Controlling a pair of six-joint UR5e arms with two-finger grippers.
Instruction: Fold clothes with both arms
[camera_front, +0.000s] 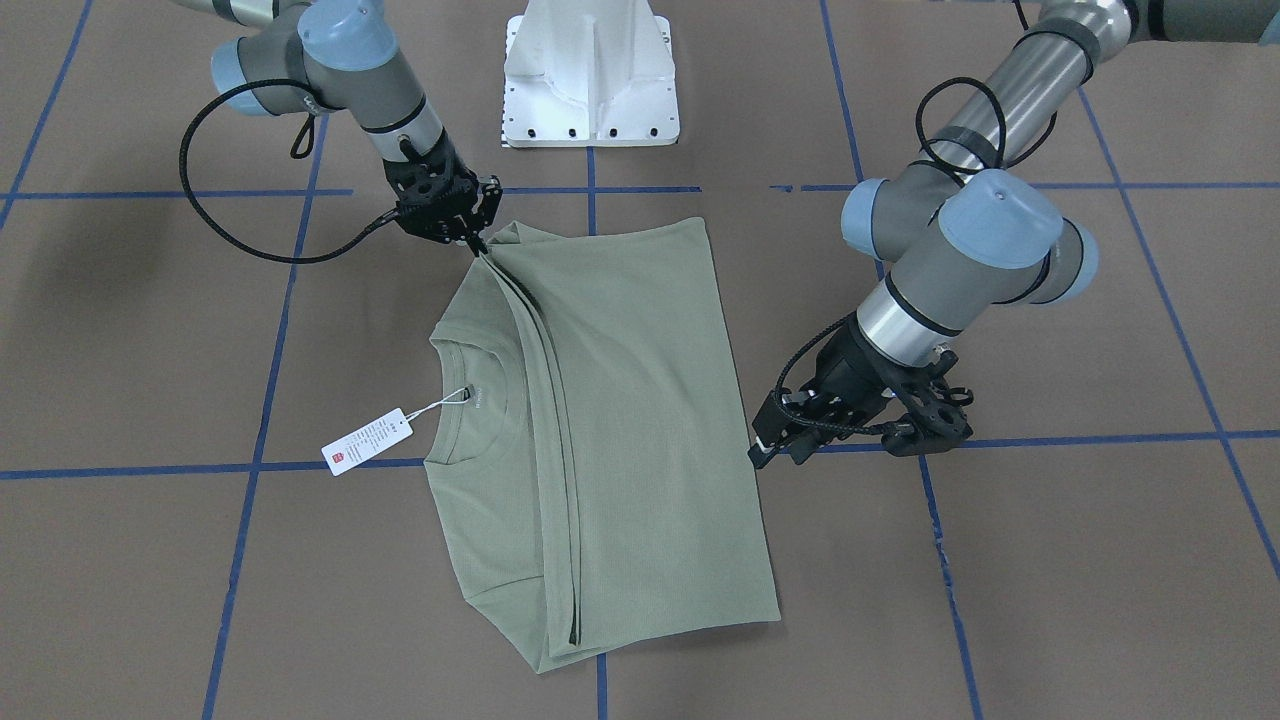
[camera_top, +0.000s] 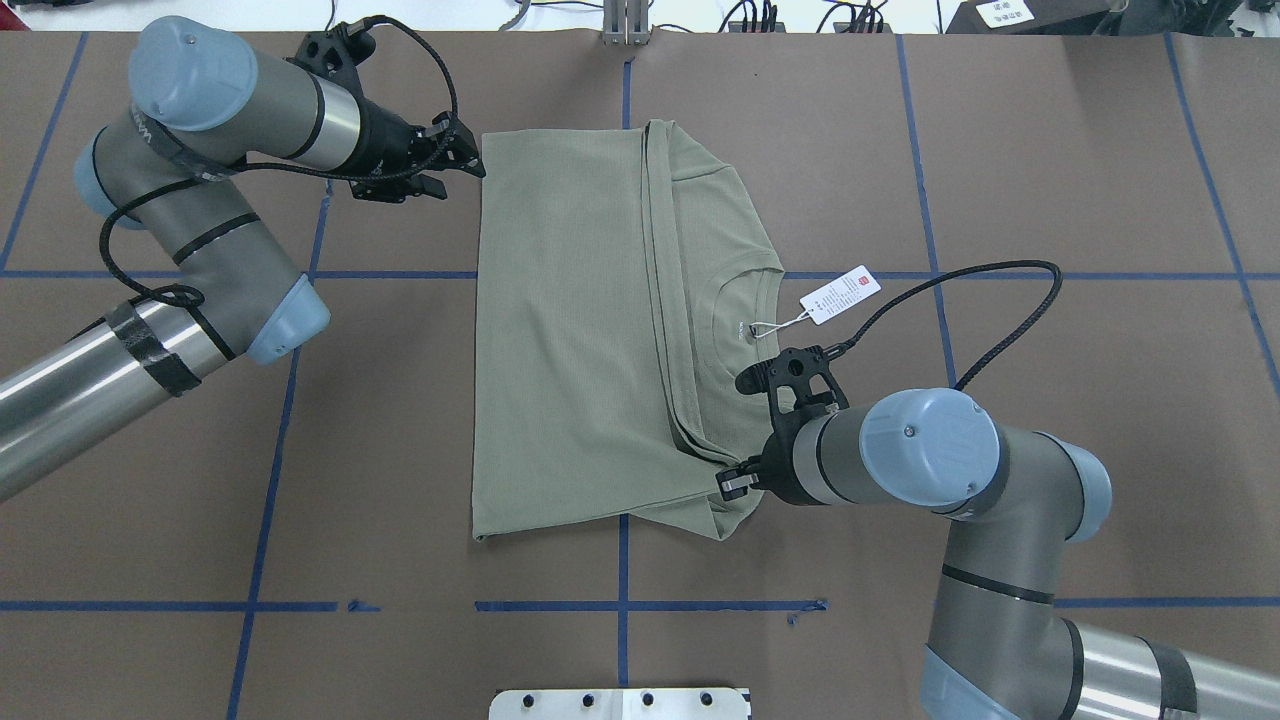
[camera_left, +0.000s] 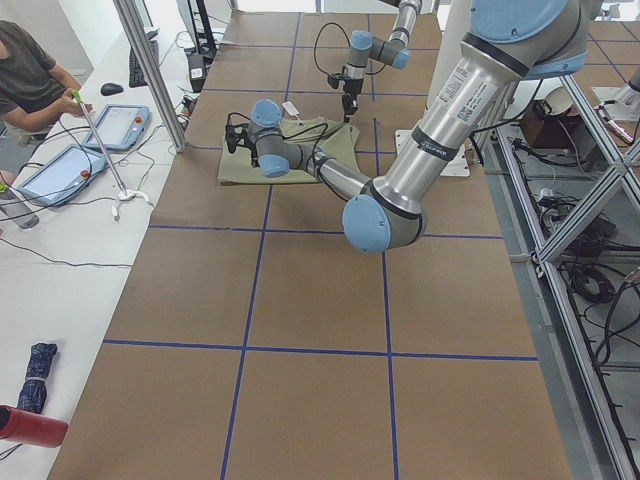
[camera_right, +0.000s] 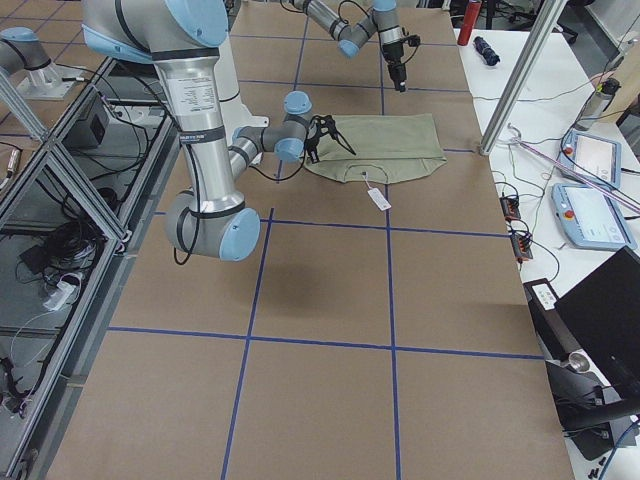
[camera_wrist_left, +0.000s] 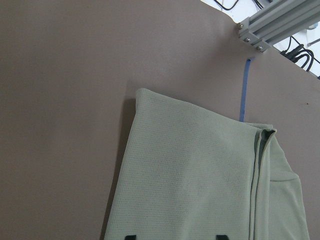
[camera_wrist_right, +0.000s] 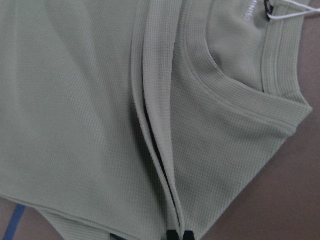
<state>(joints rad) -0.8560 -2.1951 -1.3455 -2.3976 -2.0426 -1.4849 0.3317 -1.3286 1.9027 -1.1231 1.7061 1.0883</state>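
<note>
The sage-green shirt (camera_top: 580, 340) lies folded lengthwise on the brown table, round neck and white hang tag (camera_top: 840, 294) towards the right arm's side. My right gripper (camera_top: 735, 478) is at the shirt's near edge, shut on the stacked fold layers. In the front-facing view the fabric peaks up to the right gripper (camera_front: 478, 238). The right wrist view shows its tips (camera_wrist_right: 180, 235) close together on the fold beside the collar (camera_wrist_right: 240, 90). My left gripper (camera_top: 470, 165) stands open at the shirt's far left corner; its fingertips (camera_wrist_left: 130, 236) are spread over the fabric (camera_wrist_left: 200, 180).
The white pedestal base (camera_front: 590, 80) stands at the robot's side of the table. Blue tape lines (camera_top: 270, 440) cross the brown surface. Beside the table's left end, a side bench holds tablets (camera_left: 120, 125) and cables, with a person (camera_left: 30, 75) seated there.
</note>
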